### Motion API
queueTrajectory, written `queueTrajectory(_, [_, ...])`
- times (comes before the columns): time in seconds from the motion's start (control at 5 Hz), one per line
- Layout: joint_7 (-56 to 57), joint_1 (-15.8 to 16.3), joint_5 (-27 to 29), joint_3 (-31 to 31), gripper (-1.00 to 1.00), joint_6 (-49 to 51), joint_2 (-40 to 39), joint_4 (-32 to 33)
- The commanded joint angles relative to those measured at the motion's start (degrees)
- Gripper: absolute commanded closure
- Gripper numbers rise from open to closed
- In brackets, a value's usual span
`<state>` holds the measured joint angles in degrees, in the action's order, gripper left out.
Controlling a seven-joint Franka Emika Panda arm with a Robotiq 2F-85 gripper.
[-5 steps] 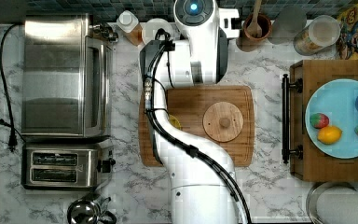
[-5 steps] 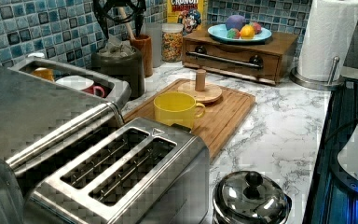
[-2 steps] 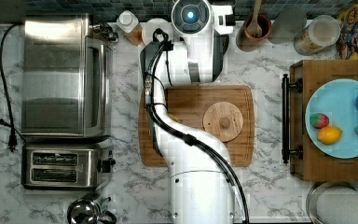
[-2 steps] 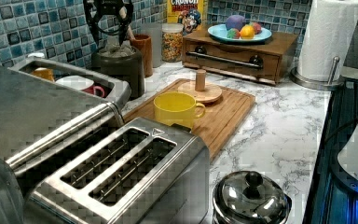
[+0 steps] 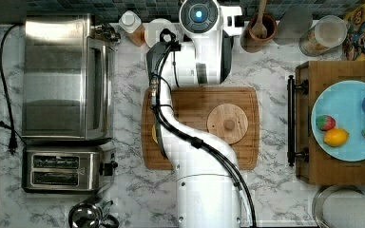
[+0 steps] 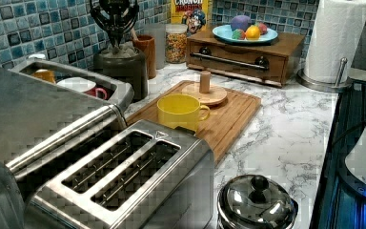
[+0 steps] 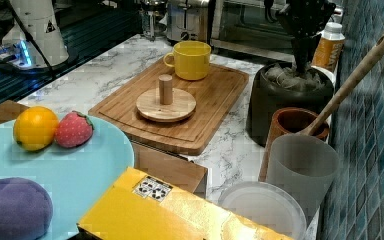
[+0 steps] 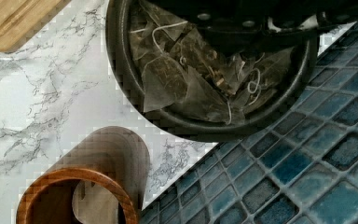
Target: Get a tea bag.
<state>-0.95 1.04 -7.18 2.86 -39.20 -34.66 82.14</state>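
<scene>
While the pincer (image 7: pixel 300 60) hangs above the dark jar (image 7: pixel 280 107), tea bags (image 8: pixel 186 79) lie straight below; its grip I cannot tell.

Your arm (image 5: pixel 190 142) runs from the base at the bottom centre of the top view up to the top centre, wrist pointing straight down. Gripper (image 6: pixel 116 36) sits at the upper left of the left view and at the upper right of the right view (image 7: pixel 302 57), fingers aimed down.
</scene>
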Motion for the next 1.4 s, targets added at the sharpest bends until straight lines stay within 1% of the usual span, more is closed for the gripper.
queueTrajectory(0.2, [-1.82,-0.22,2.26,-1.07,1.0,2.43,9.7,-3.57])
queueTrajectory(0.6, [-1.16,0.27,1.58,-1.16,1.0,3.1,13.7,-0.95])
queueTrajectory(0.8, [2.98,-0.52,3.85,-2.67,1.0,12.47,12.82,-3.18])
queueTrajectory(1.0, [5.16,-1.41,5.2,-4.11,1.0,20.56,14.09,-0.46])
queueTrajectory(1.2, [6.4,-1.95,6.64,-4.35,1.0,23.51,17.86,5.8])
queueTrajectory(1.4, [9.07,-2.05,7.85,-3.99,1.0,23.51,22.66,12.48])
